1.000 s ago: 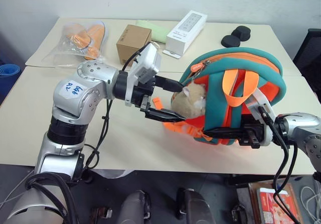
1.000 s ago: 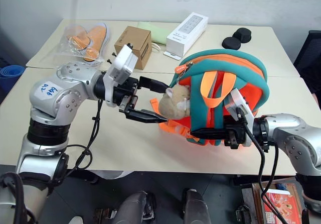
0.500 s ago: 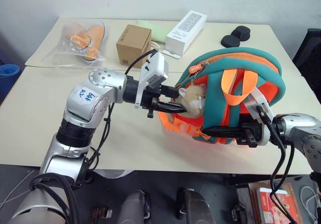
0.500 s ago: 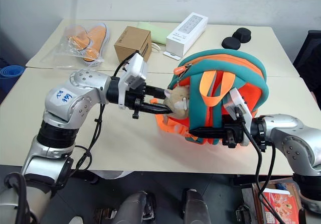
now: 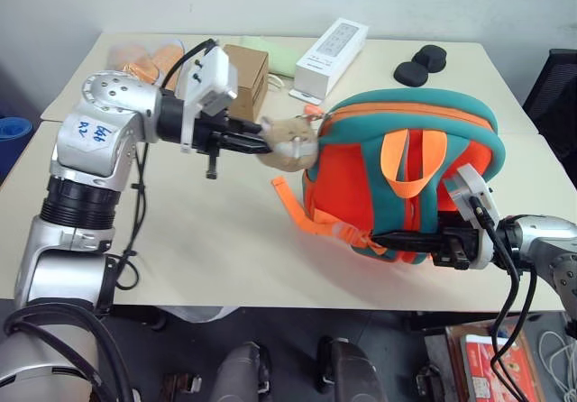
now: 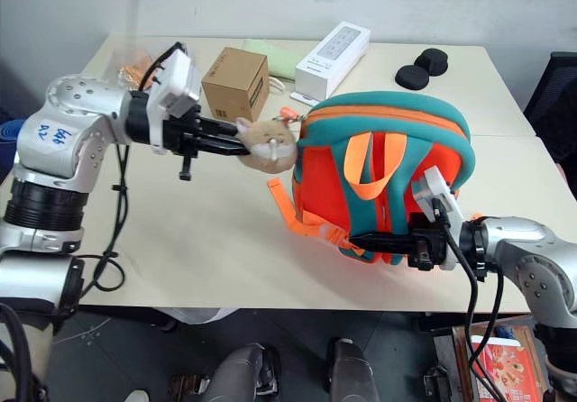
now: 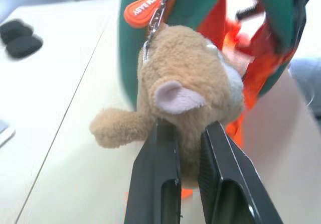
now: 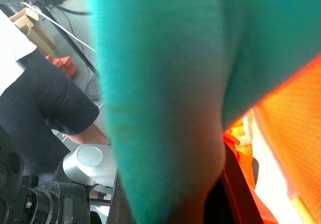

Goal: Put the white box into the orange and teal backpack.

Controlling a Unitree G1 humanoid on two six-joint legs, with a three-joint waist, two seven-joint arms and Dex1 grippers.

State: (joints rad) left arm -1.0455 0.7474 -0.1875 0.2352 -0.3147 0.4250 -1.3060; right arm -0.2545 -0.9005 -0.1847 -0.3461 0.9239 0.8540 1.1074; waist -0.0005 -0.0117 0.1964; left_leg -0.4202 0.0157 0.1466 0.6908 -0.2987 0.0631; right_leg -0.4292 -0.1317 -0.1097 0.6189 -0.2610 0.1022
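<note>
The orange and teal backpack (image 5: 406,168) stands on the table (image 5: 180,240), its strap side toward me. Its tan plush toy (image 5: 288,142) hangs by a chain from the zipper pull (image 7: 143,10) and is stretched out to the left. My left gripper (image 5: 261,138) is shut on the toy's body (image 7: 190,93). My right gripper (image 5: 388,239) is shut on the backpack's teal shoulder strap, at the front right. The white box lies at the table's far side.
Along the table's far side lie a bag of orange shoes (image 5: 144,57), a brown cardboard cube (image 5: 248,68), a pale green item (image 5: 284,50), the long white box (image 5: 334,46) and two black round pads (image 5: 424,64). A person (image 8: 45,98) is on the near side of the table.
My left gripper closed on the plush toy and drew it out to the left and slightly away. The backpack turned more upright. My right gripper kept its hold.
</note>
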